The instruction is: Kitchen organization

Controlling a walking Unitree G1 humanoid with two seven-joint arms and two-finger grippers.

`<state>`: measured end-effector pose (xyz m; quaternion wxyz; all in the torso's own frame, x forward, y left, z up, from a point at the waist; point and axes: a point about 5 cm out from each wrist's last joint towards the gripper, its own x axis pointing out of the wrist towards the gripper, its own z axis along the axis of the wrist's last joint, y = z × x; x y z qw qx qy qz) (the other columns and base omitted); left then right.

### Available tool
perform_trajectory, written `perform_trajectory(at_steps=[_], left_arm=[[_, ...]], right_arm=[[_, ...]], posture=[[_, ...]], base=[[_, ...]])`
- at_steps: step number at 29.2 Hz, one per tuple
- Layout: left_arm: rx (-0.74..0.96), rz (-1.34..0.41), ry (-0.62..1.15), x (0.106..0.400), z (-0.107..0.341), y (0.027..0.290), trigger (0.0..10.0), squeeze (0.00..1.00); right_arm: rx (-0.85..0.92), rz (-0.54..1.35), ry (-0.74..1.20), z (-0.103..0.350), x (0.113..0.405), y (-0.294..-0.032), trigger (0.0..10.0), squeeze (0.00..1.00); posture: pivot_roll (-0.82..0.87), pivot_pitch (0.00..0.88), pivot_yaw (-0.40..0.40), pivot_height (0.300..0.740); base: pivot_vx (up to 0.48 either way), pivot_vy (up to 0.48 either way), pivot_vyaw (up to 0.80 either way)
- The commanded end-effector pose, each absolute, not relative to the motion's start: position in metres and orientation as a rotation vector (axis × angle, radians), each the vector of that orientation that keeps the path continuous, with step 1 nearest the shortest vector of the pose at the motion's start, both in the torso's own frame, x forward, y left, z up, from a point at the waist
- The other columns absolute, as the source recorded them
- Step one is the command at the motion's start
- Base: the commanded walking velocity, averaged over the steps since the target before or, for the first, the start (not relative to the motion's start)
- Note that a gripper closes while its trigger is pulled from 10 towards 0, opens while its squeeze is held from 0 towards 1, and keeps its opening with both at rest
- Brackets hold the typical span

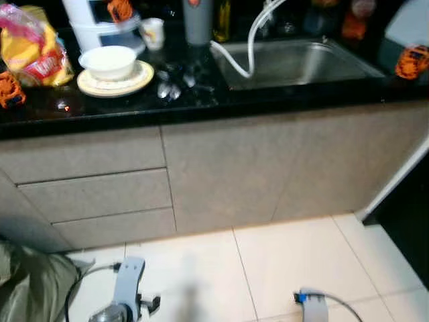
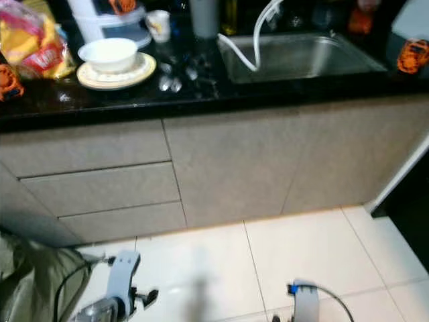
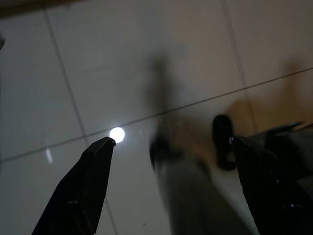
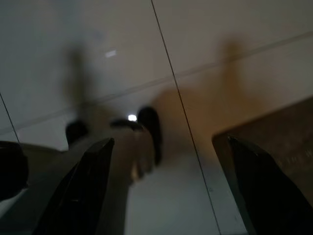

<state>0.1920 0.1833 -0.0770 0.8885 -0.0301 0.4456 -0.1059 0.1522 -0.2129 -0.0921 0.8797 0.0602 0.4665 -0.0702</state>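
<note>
Grippers hang low at your sides, both idle. Your left gripper (image 3: 171, 147) has its two black fingers spread wide with nothing between them, over the pale floor tiles (image 1: 281, 261); your right gripper (image 4: 168, 147) is spread wide as well — empty, above the same tiles.

Ahead of both and higher up you have the grey cabinet front (image 1: 228, 174), with drawers (image 1: 94, 194) on the left-gripper side. On top is the black counter (image 1: 134, 107). Toward your left gripper's side stands a white bowl (image 1: 108, 62) on a cream plate (image 1: 137, 79), and further out a yellow snack bag (image 1: 33, 47). Toward the right gripper's side is the steel sink (image 1: 301, 62), with a white hose (image 1: 238, 60) hanging into it — beside it a grey cup (image 1: 197, 21).
</note>
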Motion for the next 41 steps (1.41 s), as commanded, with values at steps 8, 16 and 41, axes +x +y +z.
perform_trajectory(at_steps=[8, 16, 41], left_arm=[[-0.064, -0.213, 0.968, 0.181, -0.082, 0.186, 10.0, 0.0], [-0.062, -0.209, 0.976, 0.178, -0.084, 0.186, 10.0, 0.0], [-0.123, -0.138, 0.969, 0.186, -0.082, 0.178, 10.0, 0.0]], right_arm=[[0.153, -0.137, 1.001, -0.097, 0.144, -0.205, 10.0, 0.0], [0.149, -0.143, 1.003, -0.097, 0.145, -0.204, 10.0, 0.0], [0.14, -0.142, 0.998, -0.096, 0.147, -0.205, 10.0, 0.0]], posture=[[-0.01, 0.064, 0.034, 0.74], [-0.01, 0.064, 0.032, 0.74], [-0.02, 0.043, 0.015, 0.74]], base=[[0.346, 0.0, 0.55], [0.345, 0.0, 0.0], [0.107, -0.079, 0.0]])
